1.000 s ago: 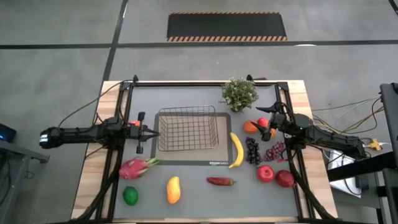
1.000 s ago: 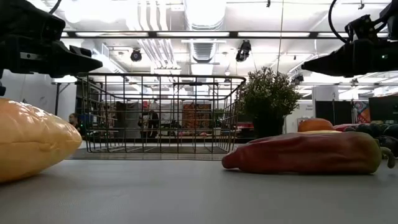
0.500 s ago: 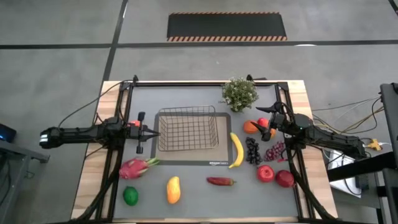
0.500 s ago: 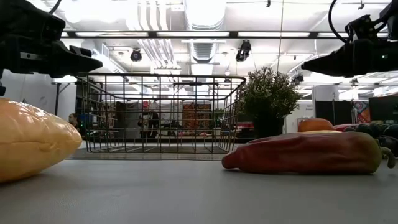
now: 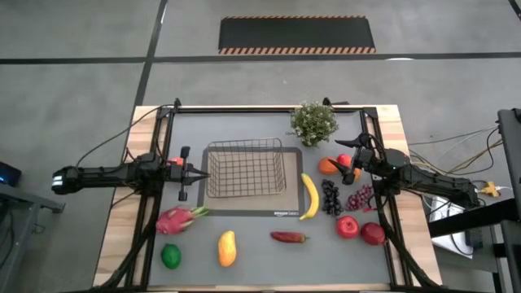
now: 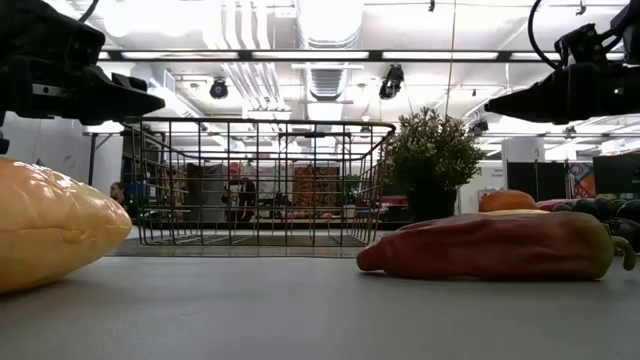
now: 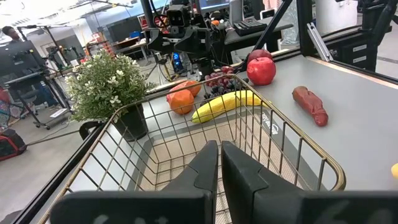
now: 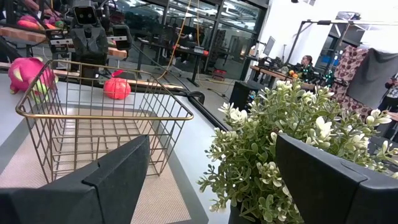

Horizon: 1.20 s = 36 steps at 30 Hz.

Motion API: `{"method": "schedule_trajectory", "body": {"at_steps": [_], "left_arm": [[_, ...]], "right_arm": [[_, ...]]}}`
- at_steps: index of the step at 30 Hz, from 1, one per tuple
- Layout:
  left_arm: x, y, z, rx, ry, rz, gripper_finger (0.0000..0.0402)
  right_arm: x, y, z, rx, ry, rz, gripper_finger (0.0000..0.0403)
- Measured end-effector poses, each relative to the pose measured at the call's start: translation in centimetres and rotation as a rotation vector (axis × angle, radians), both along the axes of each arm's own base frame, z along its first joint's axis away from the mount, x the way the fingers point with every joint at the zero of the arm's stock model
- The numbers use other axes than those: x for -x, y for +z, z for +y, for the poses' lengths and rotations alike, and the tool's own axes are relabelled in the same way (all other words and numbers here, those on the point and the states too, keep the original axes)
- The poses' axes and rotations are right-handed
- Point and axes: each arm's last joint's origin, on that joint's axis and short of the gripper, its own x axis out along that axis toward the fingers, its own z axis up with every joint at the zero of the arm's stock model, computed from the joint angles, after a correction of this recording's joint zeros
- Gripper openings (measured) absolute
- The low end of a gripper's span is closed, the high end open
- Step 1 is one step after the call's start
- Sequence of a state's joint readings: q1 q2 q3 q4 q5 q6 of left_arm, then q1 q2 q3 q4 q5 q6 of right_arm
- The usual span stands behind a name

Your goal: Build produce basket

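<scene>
The wire basket (image 5: 246, 168) stands on its flat bottom mid-table, with nothing in it. The produce lies around it on the table: dragon fruit (image 5: 177, 219), lime (image 5: 171, 255), mango (image 5: 227, 247), pepper (image 5: 288, 237), banana (image 5: 309, 196), grapes (image 5: 330, 196), two apples (image 5: 348, 226) and an orange (image 5: 328, 166). My left gripper (image 5: 205, 173) hovers shut just left of the basket, its fingers (image 7: 208, 165) pointing over the rim. My right gripper (image 5: 348, 159) hovers open above the orange, right of the basket, with nothing between its fingers (image 8: 118, 174).
A potted plant (image 5: 314, 122) stands at the far right of the basket, close ahead of my right gripper (image 8: 211, 180). A flat mat (image 5: 281, 213) lies under the basket. Dark frame rails (image 5: 155, 146) run along both table sides. Bare table lies along the near edge.
</scene>
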<state>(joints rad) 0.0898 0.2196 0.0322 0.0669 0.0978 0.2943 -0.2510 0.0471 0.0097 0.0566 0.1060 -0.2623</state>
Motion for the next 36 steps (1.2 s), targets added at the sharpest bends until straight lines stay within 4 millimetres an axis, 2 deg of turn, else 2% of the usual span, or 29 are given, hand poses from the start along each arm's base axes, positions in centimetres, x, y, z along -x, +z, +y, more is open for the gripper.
{"method": "schedule_trajectory", "body": {"at_steps": [26, 30, 32, 36], "left_arm": [[0.0, 0.0, 0.0, -0.001, 0.000, -0.001, 0.0003], [-0.1, 0.6, 0.0, 0.011, -0.002, -0.059, 0.0003], [-0.1, 0.8, -0.1, 0.169, -0.031, -0.082, 0.0003], [-0.1, 1.7, -0.1, 0.538, -0.030, -0.154, 0.0003]], "right_arm": [[0.0, 0.0, 0.0, 0.000, 0.000, 0.000, 0.0329], [0.0, 0.3, 0.0, 0.007, -0.003, -0.028, 0.0329], [0.0, 0.4, 0.0, 0.001, -0.001, -0.047, 0.0329], [0.0, 0.5, 0.0, -0.167, 0.017, -0.117, 0.0329]]}}
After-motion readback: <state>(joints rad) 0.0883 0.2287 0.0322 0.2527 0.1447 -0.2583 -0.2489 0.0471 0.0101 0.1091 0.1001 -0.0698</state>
